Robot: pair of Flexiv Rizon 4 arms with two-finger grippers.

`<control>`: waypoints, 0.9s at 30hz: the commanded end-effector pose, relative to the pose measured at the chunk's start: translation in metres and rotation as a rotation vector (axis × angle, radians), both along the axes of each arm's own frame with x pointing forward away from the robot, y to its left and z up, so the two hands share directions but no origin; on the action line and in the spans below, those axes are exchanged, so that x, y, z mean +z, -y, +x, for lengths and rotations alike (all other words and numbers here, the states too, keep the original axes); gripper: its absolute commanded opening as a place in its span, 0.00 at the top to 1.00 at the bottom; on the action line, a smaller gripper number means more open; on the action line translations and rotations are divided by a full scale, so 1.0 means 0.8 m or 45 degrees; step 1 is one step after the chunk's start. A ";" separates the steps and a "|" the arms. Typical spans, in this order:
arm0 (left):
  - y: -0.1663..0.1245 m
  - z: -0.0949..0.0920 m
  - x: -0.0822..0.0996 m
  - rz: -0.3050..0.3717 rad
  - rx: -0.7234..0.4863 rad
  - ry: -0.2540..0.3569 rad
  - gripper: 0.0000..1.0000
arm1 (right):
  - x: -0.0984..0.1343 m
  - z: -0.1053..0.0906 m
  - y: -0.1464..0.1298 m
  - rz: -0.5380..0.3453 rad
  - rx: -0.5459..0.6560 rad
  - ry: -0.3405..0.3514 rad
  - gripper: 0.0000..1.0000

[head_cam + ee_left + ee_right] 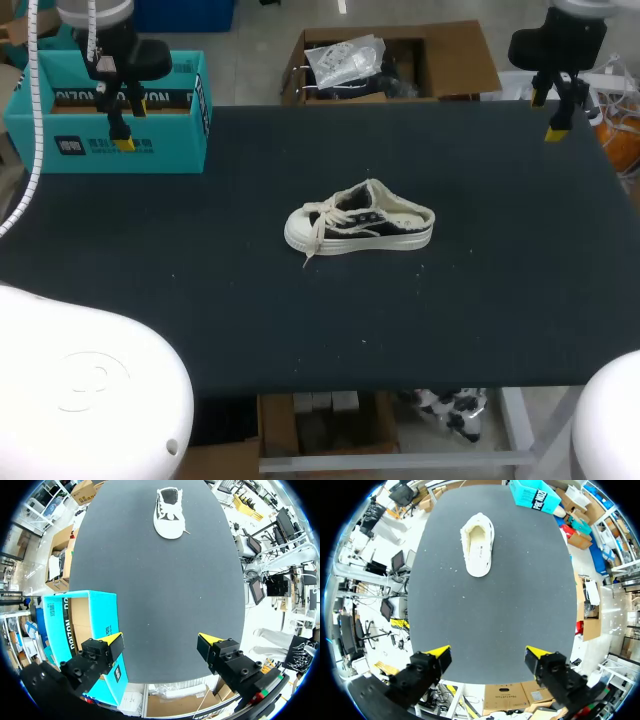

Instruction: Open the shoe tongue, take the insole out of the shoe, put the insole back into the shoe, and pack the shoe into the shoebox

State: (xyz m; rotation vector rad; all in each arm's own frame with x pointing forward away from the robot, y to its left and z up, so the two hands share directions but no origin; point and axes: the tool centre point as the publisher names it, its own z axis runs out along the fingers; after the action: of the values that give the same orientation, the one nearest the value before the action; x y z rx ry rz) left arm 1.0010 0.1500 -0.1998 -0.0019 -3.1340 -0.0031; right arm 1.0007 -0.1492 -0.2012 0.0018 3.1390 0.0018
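1. One shoe stands on its sole near the middle of the black bench. It is a low canvas sneaker, cream with dark side panels, and its toe points toward my left.
2. The cream laces lie loose across the top of the shoe. One end trails onto the bench beside the toe.
3. In the right wrist view the shoe is seen from its heel end, well ahead of the fingers. Its inside shows pale cream, but I cannot tell the insole from the lining.
4. In the left wrist view the shoe is seen from its toe end, also well ahead.
5. One teal shoebox sits open at the far left corner of the bench, well apart from the shoe, with brown cardboard showing inside.
6. The shoebox carries dark block lettering along its flaps and walls, and a dark label panel with pale characters on the wall facing the camera.
7. There are two grippers with four yellow tips in all. The left gripper hangs above the shoebox, and in its own view the fingers stand wide apart with nothing between them. The shoebox lies under one finger.
8. The right gripper hangs over the far right corner of the bench. In its own view the fingers are likewise spread wide and hold nothing.
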 end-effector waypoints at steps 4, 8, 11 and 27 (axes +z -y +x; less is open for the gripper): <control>0.000 -0.001 -0.001 -0.002 0.000 0.004 0.00 | 0.001 0.000 0.000 -0.001 0.000 -0.002 0.00; 0.000 -0.001 -0.001 -0.002 0.000 0.004 0.00 | 0.001 0.000 0.000 -0.001 0.000 -0.002 0.00; 0.000 -0.001 -0.001 -0.002 0.000 0.004 0.00 | 0.001 0.000 0.000 -0.001 0.000 -0.002 0.00; 0.024 -0.036 -0.001 -0.048 0.317 -0.107 0.00 | -0.034 -0.022 -0.021 0.251 -0.067 -0.036 0.00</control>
State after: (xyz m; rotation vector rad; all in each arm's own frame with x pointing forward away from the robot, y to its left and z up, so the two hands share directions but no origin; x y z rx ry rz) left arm 0.9738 0.1344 -0.1980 0.3122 -3.0428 0.0717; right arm 0.9897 -0.1269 -0.2157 0.0408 3.1643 0.2332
